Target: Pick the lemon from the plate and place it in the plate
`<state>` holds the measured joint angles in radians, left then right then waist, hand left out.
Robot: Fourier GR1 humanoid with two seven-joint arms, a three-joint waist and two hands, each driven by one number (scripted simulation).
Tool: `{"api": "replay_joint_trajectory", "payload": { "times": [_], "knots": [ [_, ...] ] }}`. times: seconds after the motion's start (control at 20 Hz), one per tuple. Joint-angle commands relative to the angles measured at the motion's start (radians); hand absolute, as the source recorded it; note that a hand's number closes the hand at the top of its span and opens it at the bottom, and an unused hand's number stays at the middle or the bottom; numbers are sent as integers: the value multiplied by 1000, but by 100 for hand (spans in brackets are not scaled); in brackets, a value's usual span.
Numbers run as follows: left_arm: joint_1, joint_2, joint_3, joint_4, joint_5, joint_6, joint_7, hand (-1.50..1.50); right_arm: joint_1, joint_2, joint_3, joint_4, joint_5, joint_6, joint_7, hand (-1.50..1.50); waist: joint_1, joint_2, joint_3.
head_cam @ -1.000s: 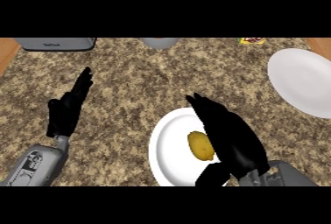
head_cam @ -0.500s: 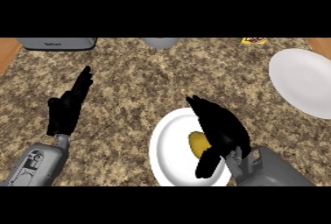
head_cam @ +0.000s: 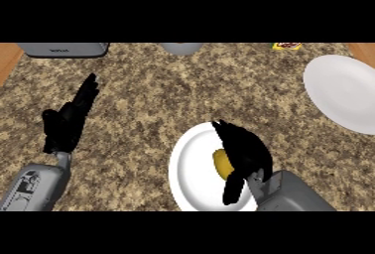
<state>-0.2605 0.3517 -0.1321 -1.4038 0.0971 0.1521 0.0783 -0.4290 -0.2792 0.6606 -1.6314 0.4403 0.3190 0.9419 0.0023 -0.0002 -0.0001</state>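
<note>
The right hand (head_cam: 245, 151) is curling round the lemon (head_cam: 222, 163), which is sitting on the near white plate (head_cam: 189, 168) at about 6 o'clock. The second plate (head_cam: 344, 92) is sitting at 2 o'clock. The left hand (head_cam: 67, 121) is resting open at 9 o'clock.

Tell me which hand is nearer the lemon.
Right. The right hand is over the near plate, right against the lemon and partly covering it. The left hand rests open far off at the view's left.
</note>
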Motion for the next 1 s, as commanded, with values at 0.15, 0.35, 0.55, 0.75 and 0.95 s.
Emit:
{"api": "replay_joint_trajectory", "payload": {
  "times": [0.15,0.35,0.55,0.75,0.95],
  "knots": [
    [2,-57,18,35,-57,-1,-14,0,124,-7,-18,2,88,48,-48,-150,-6,0,0],
    [-6,-72,42,-9,-79,-20,1,0,86,42,-89,76,123,103,-81,-150,-2,0,0],
    [-20,-93,37,-38,-110,-12,49,0,90,73,-73,107,239,12,-168,150,-2,0,0],
    [1,-113,71,35,-113,-41,-13,0,102,83,-115,196,294,-27,-295,150,-2,1,0],
    [-27,-128,61,-20,-150,-28,58,0,70,118,-145,225,352,-49,-319,150,-1,0,0]
  ]
}}
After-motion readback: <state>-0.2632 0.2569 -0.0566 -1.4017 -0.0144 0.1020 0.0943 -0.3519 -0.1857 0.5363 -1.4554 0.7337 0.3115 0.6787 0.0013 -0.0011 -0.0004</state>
